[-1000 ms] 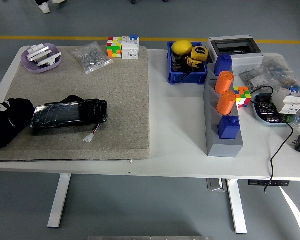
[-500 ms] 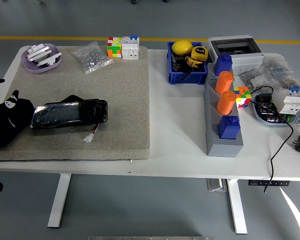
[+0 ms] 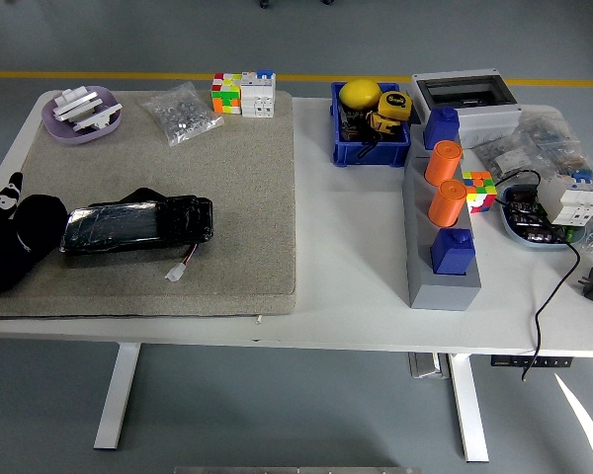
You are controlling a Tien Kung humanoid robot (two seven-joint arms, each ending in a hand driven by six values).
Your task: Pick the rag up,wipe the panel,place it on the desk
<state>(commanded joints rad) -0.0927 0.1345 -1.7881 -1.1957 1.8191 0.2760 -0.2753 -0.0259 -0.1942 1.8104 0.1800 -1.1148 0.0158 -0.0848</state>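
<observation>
The left hand (image 3: 5,202) is still at the rag (image 3: 20,242); finger state unclear.

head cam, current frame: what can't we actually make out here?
- Left hand: head view, cut off by the left edge; its grip on the black rag cannot be told from the dark cloth.
- Right arm: out of view.
- Blue bin: contents under the yellow items hidden by them.
- Clear bag: parts too small to tell.

Left robot hand (image 3: 10,237): slim dark fingers, just showing at the left edge.
</observation>
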